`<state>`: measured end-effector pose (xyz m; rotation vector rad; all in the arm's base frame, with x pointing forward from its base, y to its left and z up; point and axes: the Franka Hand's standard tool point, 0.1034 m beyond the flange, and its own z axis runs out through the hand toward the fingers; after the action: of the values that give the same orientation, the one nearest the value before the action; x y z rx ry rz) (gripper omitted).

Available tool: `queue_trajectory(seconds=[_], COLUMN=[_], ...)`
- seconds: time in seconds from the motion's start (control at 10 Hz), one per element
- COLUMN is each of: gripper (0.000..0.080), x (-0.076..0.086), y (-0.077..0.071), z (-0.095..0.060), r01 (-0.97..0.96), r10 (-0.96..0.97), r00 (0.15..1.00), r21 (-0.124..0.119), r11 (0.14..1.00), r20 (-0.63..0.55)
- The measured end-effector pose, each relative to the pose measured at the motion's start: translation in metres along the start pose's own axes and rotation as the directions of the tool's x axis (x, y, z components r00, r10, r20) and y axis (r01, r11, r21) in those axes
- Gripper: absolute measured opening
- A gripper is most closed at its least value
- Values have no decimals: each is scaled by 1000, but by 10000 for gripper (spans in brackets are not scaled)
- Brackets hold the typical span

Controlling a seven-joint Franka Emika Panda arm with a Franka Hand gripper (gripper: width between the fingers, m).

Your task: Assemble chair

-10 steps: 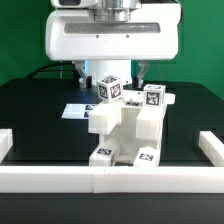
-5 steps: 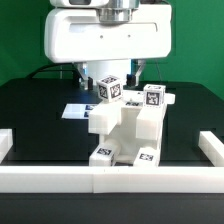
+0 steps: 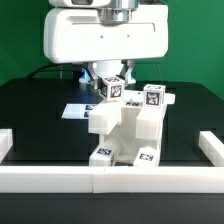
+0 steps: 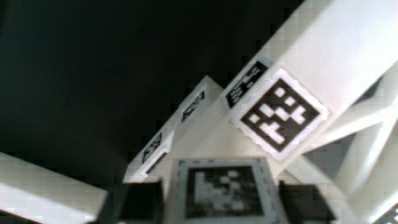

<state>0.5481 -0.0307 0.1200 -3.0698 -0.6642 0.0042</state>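
The white chair (image 3: pixel 130 125) stands partly put together against the front wall, with tagged parts at its base and top. My gripper (image 3: pixel 110 78) hangs right over it. The fingers (image 3: pixel 92 73) press on both sides of the top tagged piece (image 3: pixel 113 89), which sticks up from the chair's upper left. In the wrist view this tagged piece (image 4: pixel 224 190) fills the space between the two dark pads (image 4: pixel 143 198), and the chair's white body with a larger tag (image 4: pixel 276 108) lies beyond it.
The long white border wall (image 3: pixel 110 178) runs along the front, with side walls at the exterior view's left (image 3: pixel 8 141) and right (image 3: pixel 212 146). The marker board (image 3: pixel 74 110) lies flat on the black table (image 3: pixel 35 105) behind the chair.
The fingers have drawn inward from both sides and now close on the top tagged piece. The chair has not moved.
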Motion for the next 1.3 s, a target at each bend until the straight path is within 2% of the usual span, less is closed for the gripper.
queue_trajectory(seconds=[0.5, 0.8, 1.3], gripper=[288, 288, 289], x=[0, 0, 1], y=[0, 0, 6], z=[0, 0, 1], r01=[-46, -249, -534], r10=[46, 249, 534], r00=[999, 969, 843], r21=[0, 3, 7], r11=[999, 969, 845], r20=[0, -4, -64])
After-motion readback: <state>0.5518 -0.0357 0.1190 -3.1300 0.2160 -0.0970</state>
